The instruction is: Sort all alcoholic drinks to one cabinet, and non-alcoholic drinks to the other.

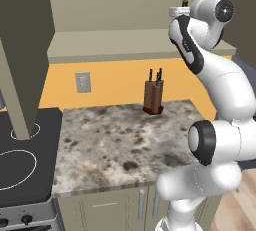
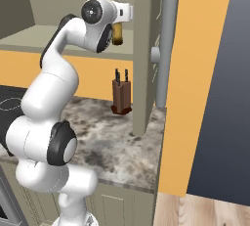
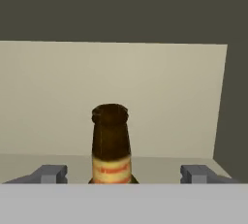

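Observation:
A slim brown beer bottle (image 3: 110, 136) with an orange label, one of the alcoholic drinks, stands upright on the pale shelf inside an upper cabinet. My gripper (image 3: 125, 174) is open around it. One grey fingertip (image 3: 53, 173) stands well to the bottle's left and the other to its right, and neither touches the glass. In the right base view the bottle (image 2: 117, 33) shows just under my raised white hand, at the cabinet's shelf. In the left base view its dark top (image 1: 185, 3) peeks out behind the hand. The non-alcoholic drinks are out of view.
A wooden knife block (image 1: 153, 97) stands at the back of the speckled stone counter (image 1: 115, 140). A black stovetop (image 1: 20, 165) lies to the left. The open cabinet door (image 2: 141, 49) hangs edge-on beside my arm, with a tall grey handle (image 2: 163, 49) to its right.

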Controlling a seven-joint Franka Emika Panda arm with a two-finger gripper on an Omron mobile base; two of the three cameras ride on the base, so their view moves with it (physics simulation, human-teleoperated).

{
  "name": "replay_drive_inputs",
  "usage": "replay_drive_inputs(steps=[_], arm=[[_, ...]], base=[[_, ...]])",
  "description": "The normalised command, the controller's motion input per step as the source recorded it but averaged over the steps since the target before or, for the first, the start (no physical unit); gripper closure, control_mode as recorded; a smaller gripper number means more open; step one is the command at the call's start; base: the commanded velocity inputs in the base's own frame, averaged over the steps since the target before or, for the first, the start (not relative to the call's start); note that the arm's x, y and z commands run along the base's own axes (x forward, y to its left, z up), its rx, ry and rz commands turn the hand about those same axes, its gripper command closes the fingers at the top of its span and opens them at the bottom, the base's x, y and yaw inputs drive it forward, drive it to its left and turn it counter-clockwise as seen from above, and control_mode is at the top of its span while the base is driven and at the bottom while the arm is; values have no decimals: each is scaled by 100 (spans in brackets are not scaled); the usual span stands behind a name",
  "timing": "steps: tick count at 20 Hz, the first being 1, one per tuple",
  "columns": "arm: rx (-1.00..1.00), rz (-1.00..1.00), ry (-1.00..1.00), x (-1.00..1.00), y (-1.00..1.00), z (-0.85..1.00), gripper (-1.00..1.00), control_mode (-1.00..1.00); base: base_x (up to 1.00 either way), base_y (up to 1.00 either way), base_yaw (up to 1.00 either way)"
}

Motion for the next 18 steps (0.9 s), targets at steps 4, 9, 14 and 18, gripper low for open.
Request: replay_drive_inputs(steps=[4, 9, 14, 18], arm=[[0, 0, -1, -44, -6, 0, -100, -100], [0, 0, -1, -86, 0, 10, -100, -100], [0, 0, -1, -100, 0, 46, -100, -100], [0, 0, 1, -100, 9, 45, -100, -100]], base=[[0, 0, 0], [0, 0, 0], [0, 0, 0], [0, 0, 0]])
